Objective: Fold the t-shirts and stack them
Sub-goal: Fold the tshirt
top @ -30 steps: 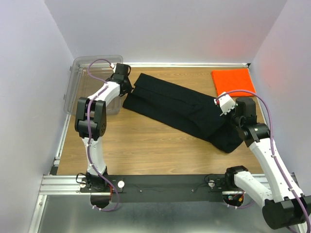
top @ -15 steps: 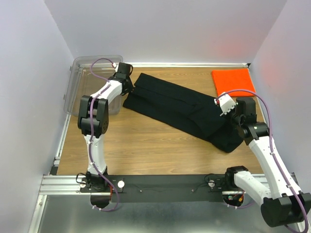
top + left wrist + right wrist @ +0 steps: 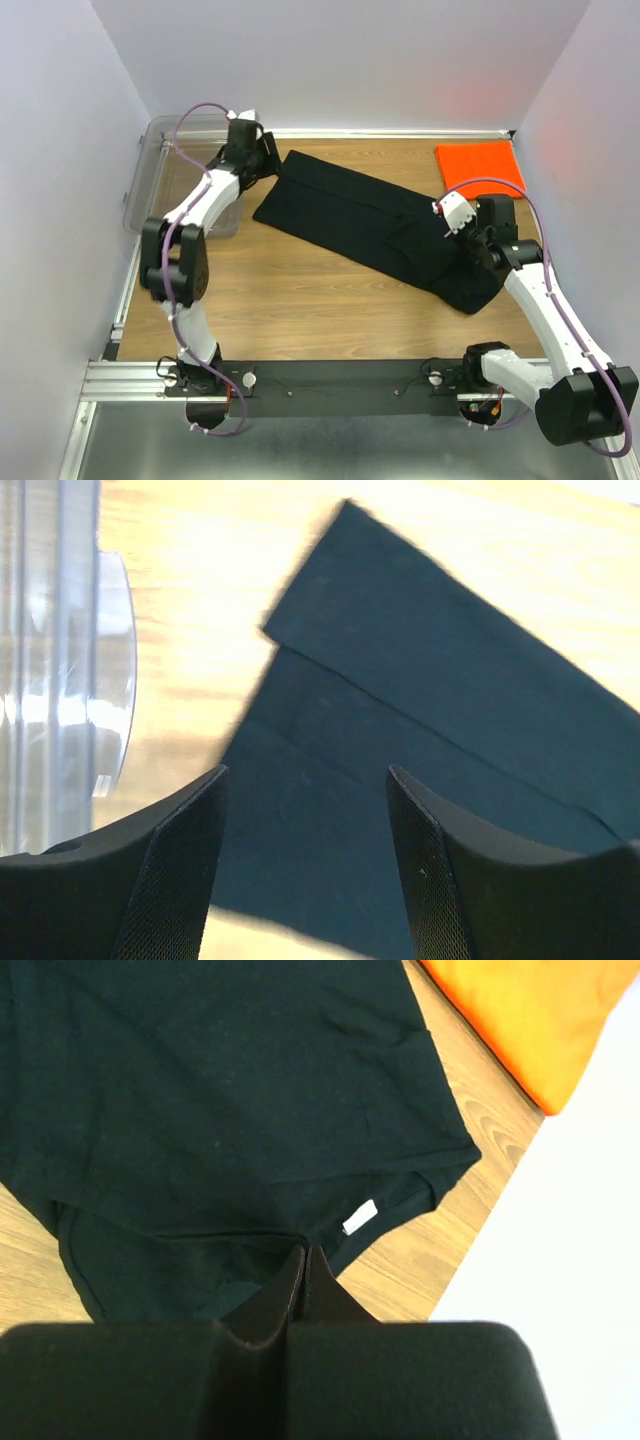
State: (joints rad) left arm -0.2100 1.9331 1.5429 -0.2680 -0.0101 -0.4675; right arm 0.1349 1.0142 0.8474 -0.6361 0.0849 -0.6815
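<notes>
Progress: about midway, by my judgement. Long black cloth t-shirt [image 3: 365, 215] lies diagonally across wooden tabletop [image 3: 300, 295], folded into narrow strip, not yet compact. Bright orange folded t-shirt [image 3: 480, 165] sits apart at far right corner; nothing stacked. My left end effector [image 3: 305, 775] wide, empty, over strip's far-left end. My right end effector [image 3: 305, 1252] closed tight at collar end; grip on cloth unclear.

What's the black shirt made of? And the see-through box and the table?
The black t-shirt looks like soft matte cloth: it lies limp in flat folds. The bin seems clear glossy plastic; you can see through its wall. The table looks like smooth wood, or wood-look board, with grain lines.
</notes>
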